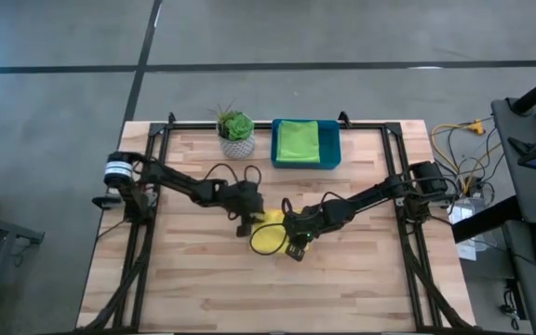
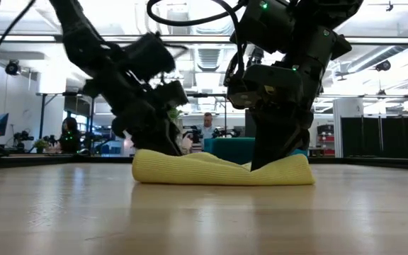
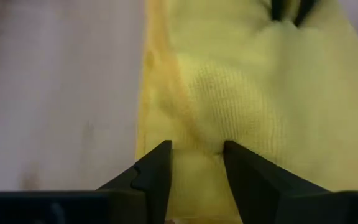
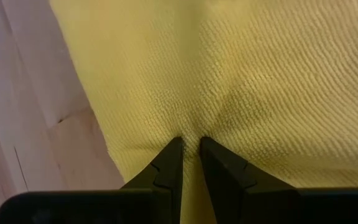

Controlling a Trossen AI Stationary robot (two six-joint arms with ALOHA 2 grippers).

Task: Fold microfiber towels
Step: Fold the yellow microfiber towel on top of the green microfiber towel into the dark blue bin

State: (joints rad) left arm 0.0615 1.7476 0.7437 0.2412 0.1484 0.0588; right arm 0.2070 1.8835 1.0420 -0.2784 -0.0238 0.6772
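Only the right end effector is pinched onto the yellow towel (image 1: 270, 238), judged light, limp and best gripped at its edges.

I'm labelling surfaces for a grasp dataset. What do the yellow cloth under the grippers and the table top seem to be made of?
The yellow cloth looks like soft knitted microfiber: fine ribbed rows, matte, puckering where the right gripper pinches it. The table top looks like pale wood planks, with visible seams and grain and a smooth, faintly glossy finish.
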